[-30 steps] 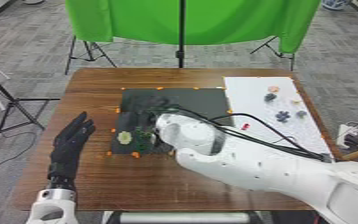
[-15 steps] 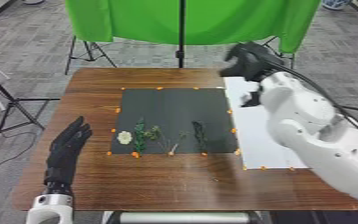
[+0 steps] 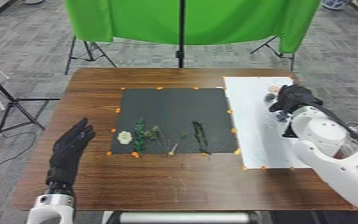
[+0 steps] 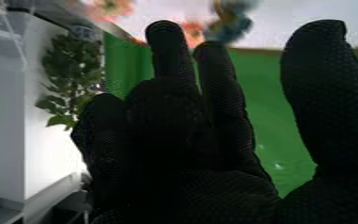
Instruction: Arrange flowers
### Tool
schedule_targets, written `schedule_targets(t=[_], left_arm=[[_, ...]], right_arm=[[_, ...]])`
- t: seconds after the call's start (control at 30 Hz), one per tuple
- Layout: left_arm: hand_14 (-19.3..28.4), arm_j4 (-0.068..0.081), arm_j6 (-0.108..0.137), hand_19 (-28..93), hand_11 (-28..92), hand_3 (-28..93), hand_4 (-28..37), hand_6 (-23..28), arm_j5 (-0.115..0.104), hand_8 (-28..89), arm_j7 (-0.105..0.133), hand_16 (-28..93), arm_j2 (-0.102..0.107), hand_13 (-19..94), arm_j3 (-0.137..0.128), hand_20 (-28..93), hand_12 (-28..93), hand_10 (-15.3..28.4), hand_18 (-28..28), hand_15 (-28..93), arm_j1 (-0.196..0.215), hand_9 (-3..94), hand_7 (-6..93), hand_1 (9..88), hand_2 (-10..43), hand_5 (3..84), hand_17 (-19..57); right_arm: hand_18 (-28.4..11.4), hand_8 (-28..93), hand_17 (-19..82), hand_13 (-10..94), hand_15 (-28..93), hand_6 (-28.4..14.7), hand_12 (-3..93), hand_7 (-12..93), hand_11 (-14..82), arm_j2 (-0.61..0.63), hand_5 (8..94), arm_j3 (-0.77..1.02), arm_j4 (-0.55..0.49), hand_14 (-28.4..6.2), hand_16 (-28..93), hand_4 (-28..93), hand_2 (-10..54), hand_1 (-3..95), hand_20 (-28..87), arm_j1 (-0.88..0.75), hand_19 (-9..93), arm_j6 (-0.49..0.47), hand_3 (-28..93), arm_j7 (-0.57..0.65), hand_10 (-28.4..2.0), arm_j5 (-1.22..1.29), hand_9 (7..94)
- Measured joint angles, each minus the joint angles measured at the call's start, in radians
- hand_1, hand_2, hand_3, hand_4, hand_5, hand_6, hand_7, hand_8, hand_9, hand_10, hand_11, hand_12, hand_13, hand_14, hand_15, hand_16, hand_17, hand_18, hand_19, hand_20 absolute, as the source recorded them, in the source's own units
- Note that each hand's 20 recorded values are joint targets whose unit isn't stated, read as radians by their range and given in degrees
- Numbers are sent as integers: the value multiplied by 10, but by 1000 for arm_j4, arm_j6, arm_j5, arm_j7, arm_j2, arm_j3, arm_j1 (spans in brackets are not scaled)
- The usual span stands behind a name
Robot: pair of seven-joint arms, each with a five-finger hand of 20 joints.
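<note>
Along the near side of the dark mat [image 3: 174, 107] lie a pale flower [image 3: 124, 137] and leafy sprigs [image 3: 140, 135], so the arrangement looks partly done. Pink [image 3: 274, 89] and blue flowers [image 3: 270, 98] on the white sheet [image 3: 255, 135] await placing near the right hand [image 3: 294, 98], its fingers spread, apparently holding nothing.

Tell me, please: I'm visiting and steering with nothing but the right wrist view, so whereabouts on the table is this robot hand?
Observer: The right robot hand is over the right side of the white sheet.
Operator: And where's its partner?
Observer: The left robot hand is to the left of the dark sheet, its fingers straight.
Operator: Lovely! Which bloom is furthest left on that dark sheet?
Observer: A pale flower, with a green sprig just to its right.
</note>
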Motion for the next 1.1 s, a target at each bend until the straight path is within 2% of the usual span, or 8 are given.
schedule_targets(t=[0.33,0.43,0.47,0.57,0.63,0.8,0.97,1.1], left_arm=[[177,-1,-38,121,138,610,-173,79,10,-35,-29,2,-4,254,-7,177,133,133,140,203,0,334,38,309,-82,360,16],[178,-2,-42,122,138,610,-174,79,10,-34,-35,2,-4,254,-9,177,133,134,141,203,0,334,37,309,-81,359,16],[178,-2,-43,122,138,610,-174,79,11,-34,-36,1,-4,254,-9,177,133,134,141,203,0,335,37,309,-81,359,16],[178,-2,-45,121,138,609,-175,79,11,-34,-39,2,-4,254,-10,177,133,134,141,204,0,335,36,309,-81,359,16],[178,-3,-48,122,138,609,-175,79,11,-33,-41,1,-4,254,-10,177,132,134,141,204,0,335,37,309,-80,360,16],[178,-3,-54,121,138,610,-174,79,12,-34,-42,1,-4,254,-10,176,132,134,140,205,1,335,37,308,-79,361,17],[178,-4,-55,119,138,611,-176,79,12,-34,-42,1,-5,255,-11,176,132,134,140,205,3,336,37,307,-76,364,17],[178,-4,-58,119,138,612,-178,79,12,-34,-41,1,-5,255,-11,176,132,134,140,204,5,337,36,305,-74,365,16]], right_arm=[[-129,-73,608,816,672,-12,247,146,215,-2,570,66,7,-72,337,-137,-95,368,615,-88,932,-34,646,23,-172,-27,675],[-124,-73,620,827,675,-15,253,158,252,-5,587,82,10,-64,332,-147,-95,402,611,-115,932,-40,652,31,-163,-21,717],[-121,-75,628,842,674,-16,253,174,270,-6,623,85,11,-59,330,-154,-95,428,613,-121,932,-39,650,32,-152,-16,747],[-116,83,648,864,667,-19,316,192,261,-8,692,88,14,-48,331,-167,-95,504,620,-124,932,8,599,32,-121,5,818],[-111,142,665,883,657,-13,367,221,243,-8,742,80,23,-39,332,-162,-95,561,619,-124,932,69,558,26,-100,16,867],[-111,155,676,910,640,-5,364,250,263,-6,793,29,38,-29,332,-169,-95,596,623,-119,932,201,561,-9,-91,17,902],[-111,152,678,913,637,-5,362,249,263,10,801,-23,8,-26,336,-175,-95,599,626,-89,932,225,565,-43,-93,10,904],[-109,153,678,913,636,-4,363,249,263,22,802,-128,-50,-25,341,-176,-95,597,628,16,932,240,568,-59,-94,10,903]])
